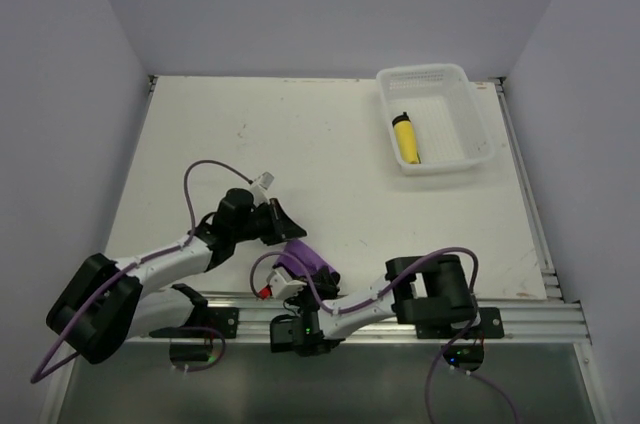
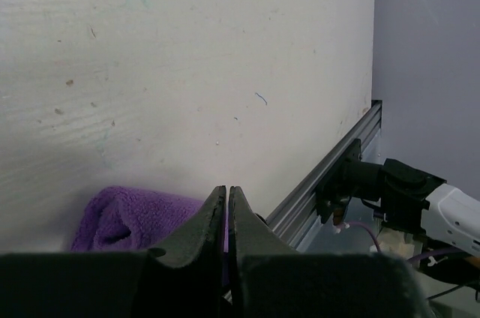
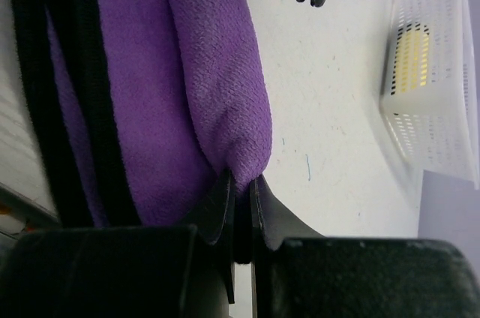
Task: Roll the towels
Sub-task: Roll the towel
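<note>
Right wrist footage showed the purple towel (image 3: pixel 150 93) at the near edge of the table (image 3: pixel 330 123), folded thickly over on itself with its black edging (image 3: pixel 67 108) exposed; a tight roll was not yet formed. One plump fold was pinched between the fingers of the right gripper (image 3: pixel 240 183). The left gripper (image 2: pixel 227 192) was clenched just beside the towel, apparently on nothing. Well apart, the yellow towel (image 1: pixel 405 140) was seen rolled up and laid in the white perforated basket (image 1: pixel 450 104). One towel was judged finished; the purple one was left to be rolled and, probably, placed alongside it.
</note>
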Action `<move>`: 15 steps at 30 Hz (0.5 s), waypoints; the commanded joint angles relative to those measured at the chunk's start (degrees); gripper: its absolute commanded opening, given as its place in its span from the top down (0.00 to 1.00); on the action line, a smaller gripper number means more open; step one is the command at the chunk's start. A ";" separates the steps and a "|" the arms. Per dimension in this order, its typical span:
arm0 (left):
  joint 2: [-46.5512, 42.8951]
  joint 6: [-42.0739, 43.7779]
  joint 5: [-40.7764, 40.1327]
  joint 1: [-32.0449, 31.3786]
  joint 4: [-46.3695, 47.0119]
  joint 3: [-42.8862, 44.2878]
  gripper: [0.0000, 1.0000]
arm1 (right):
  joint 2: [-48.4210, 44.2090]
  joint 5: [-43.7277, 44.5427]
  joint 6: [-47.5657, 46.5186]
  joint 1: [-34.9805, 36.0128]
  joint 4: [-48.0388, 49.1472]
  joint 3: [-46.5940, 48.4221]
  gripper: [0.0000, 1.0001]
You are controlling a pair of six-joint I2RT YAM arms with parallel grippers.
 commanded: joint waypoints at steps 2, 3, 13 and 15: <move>0.16 -1.81 -1.09 -1.32 4.00 -1.72 0.92 | 3.94 7.36 8.13 1.84 -10.73 4.21 1.00; 0.25 -1.82 -1.27 -1.23 4.52 -1.90 0.92 | 4.55 7.36 8.48 2.19 -11.44 4.66 1.00; 3.59 -5.59 -3.38 -3.43 11.37 -8.48 0.92 | 10.53 9.74 13.31 3.95 -20.14 9.40 1.00; 5.26 -5.60 -3.73 -3.52 11.82 -8.85 0.93 | 10.97 10.09 13.49 4.30 -21.20 9.76 1.00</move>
